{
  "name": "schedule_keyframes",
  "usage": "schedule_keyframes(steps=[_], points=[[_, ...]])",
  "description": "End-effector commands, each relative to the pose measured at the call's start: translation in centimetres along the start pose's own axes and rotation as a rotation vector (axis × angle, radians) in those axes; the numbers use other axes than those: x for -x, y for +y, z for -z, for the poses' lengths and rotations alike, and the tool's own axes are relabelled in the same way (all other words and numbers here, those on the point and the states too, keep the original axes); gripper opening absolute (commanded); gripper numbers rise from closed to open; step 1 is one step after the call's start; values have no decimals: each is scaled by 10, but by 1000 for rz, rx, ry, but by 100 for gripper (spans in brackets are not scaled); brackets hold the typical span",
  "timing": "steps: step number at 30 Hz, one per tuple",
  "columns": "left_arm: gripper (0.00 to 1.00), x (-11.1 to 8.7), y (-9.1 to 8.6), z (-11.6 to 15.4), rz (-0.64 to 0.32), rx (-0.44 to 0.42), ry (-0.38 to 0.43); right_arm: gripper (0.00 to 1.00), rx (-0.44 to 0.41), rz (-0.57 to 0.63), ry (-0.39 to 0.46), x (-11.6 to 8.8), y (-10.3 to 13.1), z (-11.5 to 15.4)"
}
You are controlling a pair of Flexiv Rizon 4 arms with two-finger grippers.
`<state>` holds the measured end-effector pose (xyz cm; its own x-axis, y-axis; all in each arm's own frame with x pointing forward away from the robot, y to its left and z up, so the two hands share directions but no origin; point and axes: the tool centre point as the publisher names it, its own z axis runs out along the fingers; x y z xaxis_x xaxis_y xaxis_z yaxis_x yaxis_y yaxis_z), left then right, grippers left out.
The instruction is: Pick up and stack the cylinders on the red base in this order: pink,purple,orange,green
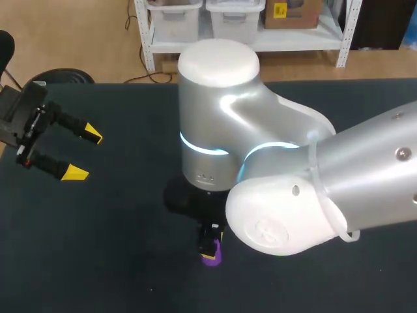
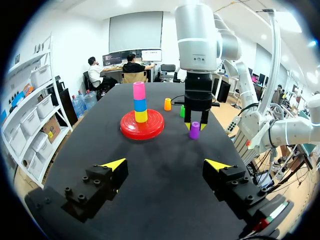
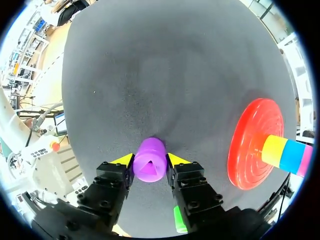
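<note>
Lower centre: the purple cylinder (image 1: 210,256) is clamped by the right gripper (image 1: 213,240) for stacking; the left gripper (image 1: 84,154) is spread wide.

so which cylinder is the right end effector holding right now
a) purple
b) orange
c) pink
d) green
a: both yellow fingertips of the right end effector press the sides of the purple cylinder. The orange cylinder and green cylinder stand loose, apart from it, and the pink cylinder is stacked over the red base.
</note>
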<state>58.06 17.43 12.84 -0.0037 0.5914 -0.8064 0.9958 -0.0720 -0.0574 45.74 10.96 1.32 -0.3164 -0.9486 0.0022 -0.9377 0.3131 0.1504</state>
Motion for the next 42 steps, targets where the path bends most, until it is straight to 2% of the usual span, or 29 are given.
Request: schedule_keyframes(steps=[1,7,9,15,19,23,30,34,42], points=[[100,-1,0,-1,-3,1,-1,0,-9,-2,-19,0,-2,3],[100,-1,0,-1,-3,1,-1,0,-57,20,-72,1,-11,37],[100,-1,0,-1,-3,1,-1,0,-96,16,-61,1,-17,58],[100,-1,0,-1,-3,1,-1,0,-202,28,-102,0,-38,134],[100,-1,0,-1,-3,1,-1,0,-223,1,-120,-3,-57,180],[100,-1,0,-1,-3,1,-1,0,-225,-39,-143,-9,-81,211],[100,-1,0,-1,-3,1,-1,0,-211,-102,-97,-11,-116,226],[100,-1,0,-1,-3,1,-1,0,-170,-122,-92,-12,-132,223],[100,-1,0,-1,-3,1,-1,0,-147,-138,-67,-12,-152,214]])
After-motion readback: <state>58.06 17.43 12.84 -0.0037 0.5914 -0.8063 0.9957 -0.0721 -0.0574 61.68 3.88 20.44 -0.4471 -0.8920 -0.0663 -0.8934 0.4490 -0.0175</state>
